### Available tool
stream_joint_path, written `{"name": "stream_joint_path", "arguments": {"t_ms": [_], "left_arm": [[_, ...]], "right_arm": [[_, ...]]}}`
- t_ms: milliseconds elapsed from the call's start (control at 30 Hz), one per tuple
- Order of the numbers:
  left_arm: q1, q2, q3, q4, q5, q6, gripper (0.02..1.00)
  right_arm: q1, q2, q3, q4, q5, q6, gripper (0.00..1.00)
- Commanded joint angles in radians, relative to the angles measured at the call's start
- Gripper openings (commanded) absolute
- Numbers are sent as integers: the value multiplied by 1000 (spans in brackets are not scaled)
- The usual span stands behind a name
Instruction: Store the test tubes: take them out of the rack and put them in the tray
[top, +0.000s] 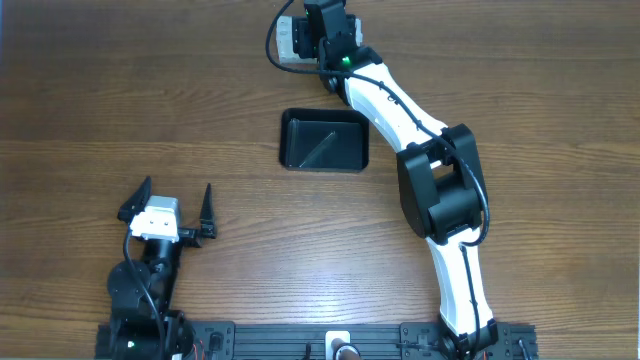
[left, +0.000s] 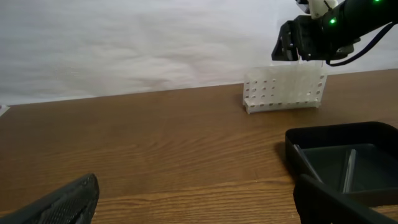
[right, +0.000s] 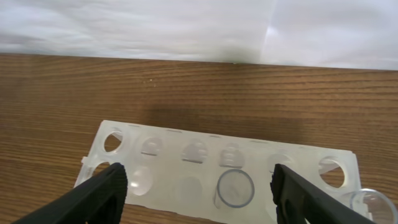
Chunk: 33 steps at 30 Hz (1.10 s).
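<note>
The step in hand is another pick from the rack (top: 292, 40), which sits at the top centre of the top view, just above the black tray (top: 286, 140). The right gripper (right: 199, 180) hangs directly over the rack with its jaws wide apart and nothing held. Its wrist view shows a standing tube (right: 234, 188) in a hole between the fingers and a second tube (right: 372, 205) at the rack's corner. A stored tube (top: 322, 148) lies slanted in the tray, so the task looks partly done, with at least two tubes left. The next move likely calls for lowering straight down until the fingers straddle the standing tube's rim, closing gently, then lifting vertically to clear the hole before carrying it down the frame to the tray. The left gripper (top: 170, 205) sits at lower left, jaws spread and empty, well apart from rack and tray
</note>
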<state>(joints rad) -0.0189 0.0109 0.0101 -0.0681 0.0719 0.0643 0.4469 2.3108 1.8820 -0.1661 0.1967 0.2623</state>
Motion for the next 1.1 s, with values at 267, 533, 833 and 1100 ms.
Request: {"name": "stream_joint_path", "arguments": {"t_ms": [267,533,833,1100], "left_arm": [[6,-8,-4,-4,6,7,998],[6,-8,-4,-4,6,7,1000],[6,-8,-4,-4,6,7,1000],[6,-8,-4,-4,6,7,1000]], "right_arm": [[5,14,27,-18,56,2,586],[6,14,27,-18,56,-6,467],[6,14,27,-27,64,-17,347],[6,15,27,-28,85,-17,237]]}}
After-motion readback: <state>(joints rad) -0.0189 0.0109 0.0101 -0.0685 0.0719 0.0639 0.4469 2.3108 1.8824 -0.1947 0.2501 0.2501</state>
